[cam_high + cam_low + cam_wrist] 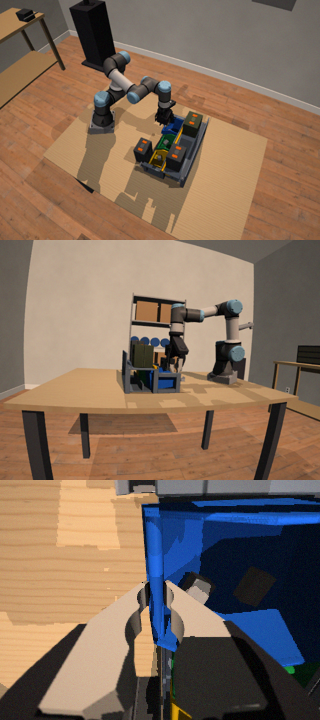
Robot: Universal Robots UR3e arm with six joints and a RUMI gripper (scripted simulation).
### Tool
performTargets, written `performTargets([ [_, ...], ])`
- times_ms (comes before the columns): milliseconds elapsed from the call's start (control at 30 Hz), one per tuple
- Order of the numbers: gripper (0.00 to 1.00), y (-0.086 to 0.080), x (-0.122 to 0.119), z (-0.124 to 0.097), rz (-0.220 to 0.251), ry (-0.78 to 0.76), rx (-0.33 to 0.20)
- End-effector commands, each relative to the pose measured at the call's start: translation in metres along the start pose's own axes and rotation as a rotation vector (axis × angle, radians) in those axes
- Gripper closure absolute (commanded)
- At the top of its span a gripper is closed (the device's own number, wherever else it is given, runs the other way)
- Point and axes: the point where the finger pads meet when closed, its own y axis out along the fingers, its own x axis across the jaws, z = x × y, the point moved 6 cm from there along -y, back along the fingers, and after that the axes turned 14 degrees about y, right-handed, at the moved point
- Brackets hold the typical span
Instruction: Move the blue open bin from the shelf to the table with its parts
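Note:
The blue open bin point(172, 126) sits at the far end of the grey shelf rack point(178, 147) on the table. It also shows in the exterior view point(165, 379) and in the wrist view point(235, 580). My gripper point(156, 583) is shut on the bin's thin side wall, one finger outside and one inside. The bin is tilted slightly and raised a little at my side. Two small grey parts point(200, 587) lie inside it. The gripper also shows in the top view point(164, 120).
A green bin point(165, 142) and a yellow bin point(157, 159) sit in the same row. Dark boxes with orange tabs stand in the rack point(192, 123) point(176, 157), and one stands beside it on the table point(142, 149). The arm's base point(102, 121) is at the table's left.

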Motion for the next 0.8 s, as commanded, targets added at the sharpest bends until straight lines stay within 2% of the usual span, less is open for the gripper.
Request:
performTargets([
  [0, 1.00, -0.001, -0.012, -0.003, -0.007, 0.000, 0.002],
  [333, 1.00, -0.001, -0.012, -0.003, -0.007, 0.000, 0.002],
  [500, 1.00, -0.001, -0.041, -0.011, -0.007, 0.000, 0.002],
  [767, 1.00, -0.001, -0.041, -0.011, -0.007, 0.000, 0.002],
])
